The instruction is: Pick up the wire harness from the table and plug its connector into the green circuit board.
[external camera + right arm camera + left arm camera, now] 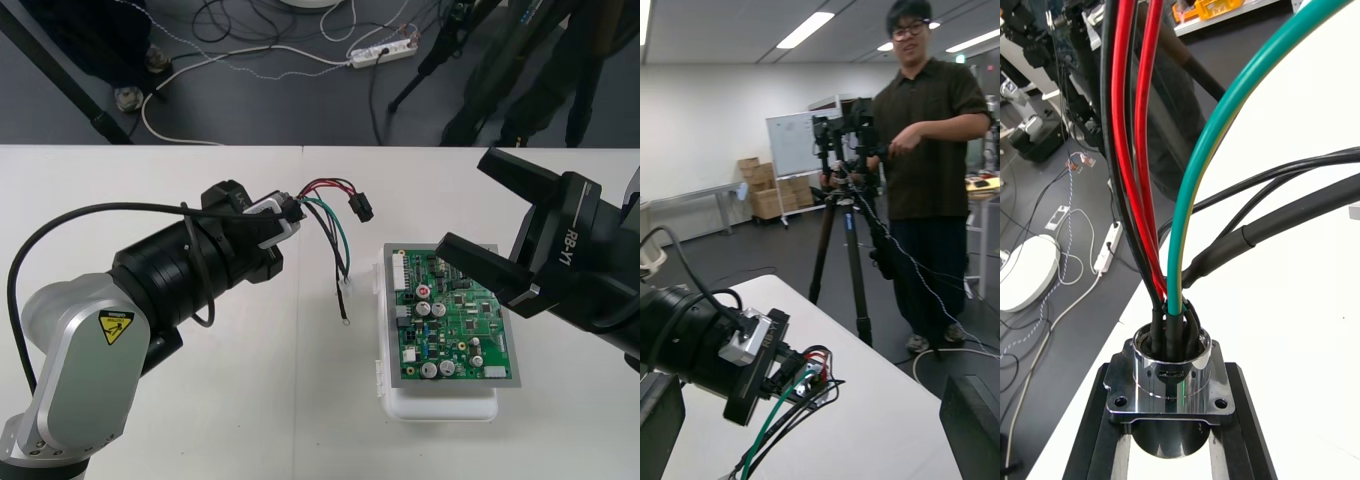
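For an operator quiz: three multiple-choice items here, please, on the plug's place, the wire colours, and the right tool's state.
1. Where is the black plug?
A) off the green circuit board, near the left tool
B) seated in the board
C) on the floor

2. Which wire colours leave the metal socket?
A) blue, white
B) red, black, green
C) orange, purple

3. The right tool is:
A) shut on the plug
B) shut on nothing
C) open

A: it hangs beside that tool, clear of the board.
B: those colours rise from the socket.
C: its jaws stand wide apart.
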You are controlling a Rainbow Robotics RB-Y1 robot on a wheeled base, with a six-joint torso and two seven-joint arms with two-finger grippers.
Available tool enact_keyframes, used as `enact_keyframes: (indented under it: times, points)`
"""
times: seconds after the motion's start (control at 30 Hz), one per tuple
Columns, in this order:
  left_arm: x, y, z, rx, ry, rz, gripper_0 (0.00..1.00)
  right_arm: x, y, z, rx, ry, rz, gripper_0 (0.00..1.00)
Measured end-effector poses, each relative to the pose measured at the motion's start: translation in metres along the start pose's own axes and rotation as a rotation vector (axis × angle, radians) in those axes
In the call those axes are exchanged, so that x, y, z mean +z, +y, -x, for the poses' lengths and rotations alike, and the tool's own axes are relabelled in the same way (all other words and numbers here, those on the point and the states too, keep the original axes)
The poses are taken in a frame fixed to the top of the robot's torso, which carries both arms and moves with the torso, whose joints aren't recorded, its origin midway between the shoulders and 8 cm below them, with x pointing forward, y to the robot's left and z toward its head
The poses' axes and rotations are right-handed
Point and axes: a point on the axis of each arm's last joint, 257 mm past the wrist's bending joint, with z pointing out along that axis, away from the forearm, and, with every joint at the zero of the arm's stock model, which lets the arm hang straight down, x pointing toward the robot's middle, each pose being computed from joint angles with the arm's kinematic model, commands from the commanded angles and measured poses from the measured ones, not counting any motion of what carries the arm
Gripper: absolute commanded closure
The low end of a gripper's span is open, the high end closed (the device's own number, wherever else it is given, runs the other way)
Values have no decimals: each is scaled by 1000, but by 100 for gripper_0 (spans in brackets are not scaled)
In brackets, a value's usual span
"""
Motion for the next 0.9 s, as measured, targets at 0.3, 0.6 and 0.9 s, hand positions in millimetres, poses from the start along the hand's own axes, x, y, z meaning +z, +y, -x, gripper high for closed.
enact_keyframes:
  times: [0.3,0.6,0.9]
  points:
    - [9,0,12,-51,-7,15,100,12,-7,-18,47,-9,-160,0]
    - [17,2,24,-46,-12,29,100,30,-5,-30,92,-44,-251,0]
    - [17,3,25,-96,-15,31,100,36,-3,-28,105,-67,-267,0]
